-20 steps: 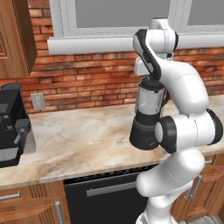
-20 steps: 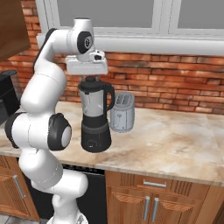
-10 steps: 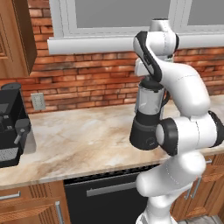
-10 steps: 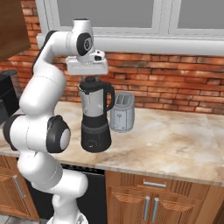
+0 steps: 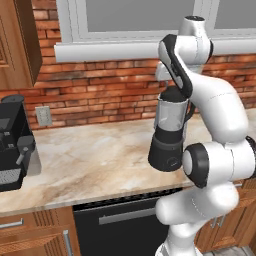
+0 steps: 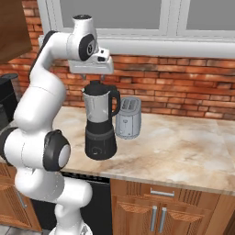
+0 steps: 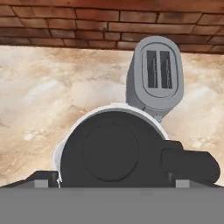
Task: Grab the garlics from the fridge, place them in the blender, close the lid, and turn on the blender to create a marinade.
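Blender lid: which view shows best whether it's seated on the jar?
Right base view: the lid sits in profile on the blender jar's mouth, below the gripper. The hand view looks straight down on the lid's top, so its seating can't be judged. In the left base view the arm partly covers it.

Coffee machine (image 5: 12,142) cut by left edge

Even, bright rendered light with soft shadows, no glare; all views are slightly soft and low in detail.
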You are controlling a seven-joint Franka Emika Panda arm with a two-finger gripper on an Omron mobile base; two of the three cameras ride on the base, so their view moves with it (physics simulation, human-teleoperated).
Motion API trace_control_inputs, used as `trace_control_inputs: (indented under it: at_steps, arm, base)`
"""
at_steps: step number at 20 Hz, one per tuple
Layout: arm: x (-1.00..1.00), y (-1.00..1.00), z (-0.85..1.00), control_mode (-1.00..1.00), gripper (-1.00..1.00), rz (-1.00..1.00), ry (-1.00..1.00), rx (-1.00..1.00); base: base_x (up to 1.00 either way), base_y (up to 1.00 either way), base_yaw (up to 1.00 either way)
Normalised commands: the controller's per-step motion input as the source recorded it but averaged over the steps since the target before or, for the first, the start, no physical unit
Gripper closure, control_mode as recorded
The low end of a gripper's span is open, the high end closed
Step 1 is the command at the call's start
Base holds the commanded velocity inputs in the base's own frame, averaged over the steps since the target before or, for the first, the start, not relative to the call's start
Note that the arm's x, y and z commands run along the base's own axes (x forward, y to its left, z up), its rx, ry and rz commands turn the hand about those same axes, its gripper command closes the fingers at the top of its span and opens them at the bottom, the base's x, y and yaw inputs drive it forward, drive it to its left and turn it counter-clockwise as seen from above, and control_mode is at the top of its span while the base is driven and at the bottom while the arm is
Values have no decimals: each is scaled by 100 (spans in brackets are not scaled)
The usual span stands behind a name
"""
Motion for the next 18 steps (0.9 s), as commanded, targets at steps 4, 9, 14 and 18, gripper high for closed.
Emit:
trace_control_inputs:
  at_steps: [4, 9, 14, 18]
  arm:
    - [-95, 0, 13, -100, -100, -13, -20, 10]
    - [-100, 0, -11, -100, -100, -12, -1, 7]
    - [-100, 0, -78, -100, -100, -7, 0, 0]
    - [-60, 0, -96, -100, 100, -6, 0, -1]
  base:
    - [0, 0, 0]
    - [0, 0, 0]
    - [0, 0, 0]
    - [0, 0, 0]
